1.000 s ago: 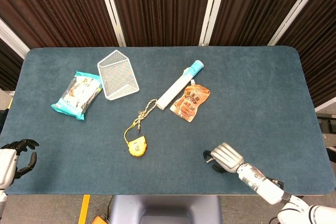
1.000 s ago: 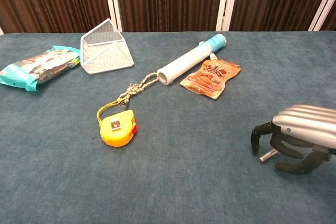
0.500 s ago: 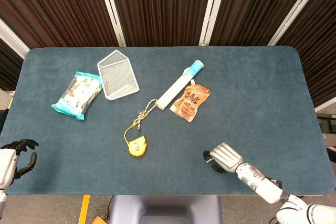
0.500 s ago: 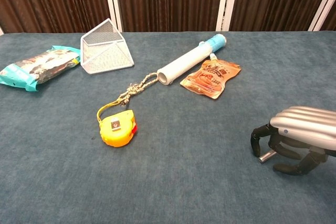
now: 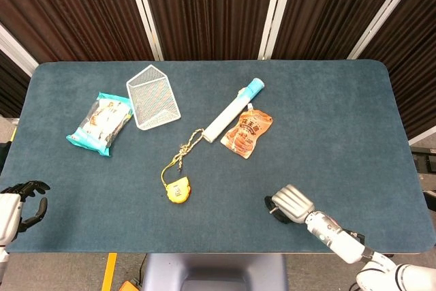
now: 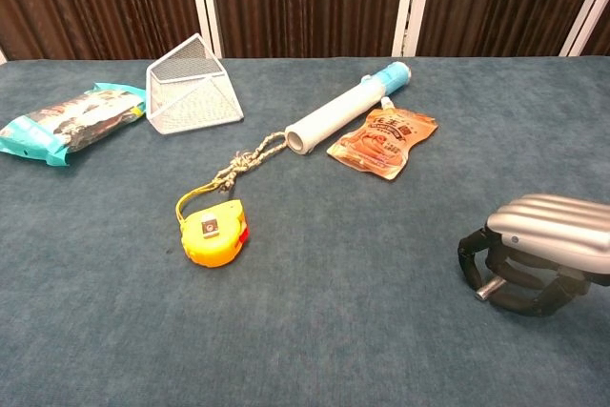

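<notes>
Leftmost, left hand (image 5: 20, 204) rests off the bench's (image 5: 340, 120) near corner, fingers loosely curled, holding nothing. Yellow tape measure (image 6: 215, 235) lies mid-bench. Right hand (image 6: 534, 253) clenches around a small metal cylinder (image 6: 490, 288), knuckles up.

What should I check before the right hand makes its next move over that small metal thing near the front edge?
1. Right hand over the metal piece: ok, fingers curl down around it.
2. Firm hold on the metal piece: cannot tell, the fingers hide most of it.
3. Metal piece off the table: cannot tell.
4. Space around the right hand: ok, the tape measure and orange pouch lie well apart from it.
5. Left hand out of the way: ok, at the far left edge, holding nothing.
</notes>
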Motion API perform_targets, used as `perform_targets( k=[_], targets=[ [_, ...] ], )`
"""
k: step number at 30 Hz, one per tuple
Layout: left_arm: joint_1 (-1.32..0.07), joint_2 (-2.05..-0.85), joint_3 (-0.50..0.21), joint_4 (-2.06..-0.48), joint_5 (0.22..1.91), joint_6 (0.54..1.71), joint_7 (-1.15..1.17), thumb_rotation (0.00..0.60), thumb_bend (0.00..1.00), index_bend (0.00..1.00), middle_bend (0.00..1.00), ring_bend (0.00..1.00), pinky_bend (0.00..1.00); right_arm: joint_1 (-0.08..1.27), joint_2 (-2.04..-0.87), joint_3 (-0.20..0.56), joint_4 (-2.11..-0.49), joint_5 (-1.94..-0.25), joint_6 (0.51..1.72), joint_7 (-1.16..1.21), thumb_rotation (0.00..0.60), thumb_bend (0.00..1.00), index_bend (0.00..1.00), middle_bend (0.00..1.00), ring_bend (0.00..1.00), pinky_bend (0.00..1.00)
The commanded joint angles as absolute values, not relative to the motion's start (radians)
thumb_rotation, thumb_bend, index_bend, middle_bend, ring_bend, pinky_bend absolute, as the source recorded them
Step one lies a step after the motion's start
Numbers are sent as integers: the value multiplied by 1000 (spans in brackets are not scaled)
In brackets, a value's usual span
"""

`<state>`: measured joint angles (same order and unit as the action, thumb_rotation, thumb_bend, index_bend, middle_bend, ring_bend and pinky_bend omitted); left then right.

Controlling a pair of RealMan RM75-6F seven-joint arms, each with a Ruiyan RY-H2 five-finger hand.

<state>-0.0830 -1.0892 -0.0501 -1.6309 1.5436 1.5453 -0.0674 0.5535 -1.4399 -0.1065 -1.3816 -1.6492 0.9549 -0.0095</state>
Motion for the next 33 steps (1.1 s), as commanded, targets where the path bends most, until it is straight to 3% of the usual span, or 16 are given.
perform_targets(
  k=[1,8,33],
  targets=[
    [-83,-1088,-50,-1631,1543,1544,-69,600,496,447,488,485,564,555,-1442,-106,-1380,-1646,952,-11,600,515,642,936,1000,966],
    [-83,-1088,-51,-1630,1542,1544,-72,600,496,447,488,485,564,556,-1447,-107,-1373,-1641,952,-15,600,540,701,942,1000,973],
    [-85,-1090,-50,-1631,1544,1541,-65,600,495,447,487,485,564,531,-1435,-107,-1370,-1663,1049,48,600,541,741,944,1000,974]
  ],
)
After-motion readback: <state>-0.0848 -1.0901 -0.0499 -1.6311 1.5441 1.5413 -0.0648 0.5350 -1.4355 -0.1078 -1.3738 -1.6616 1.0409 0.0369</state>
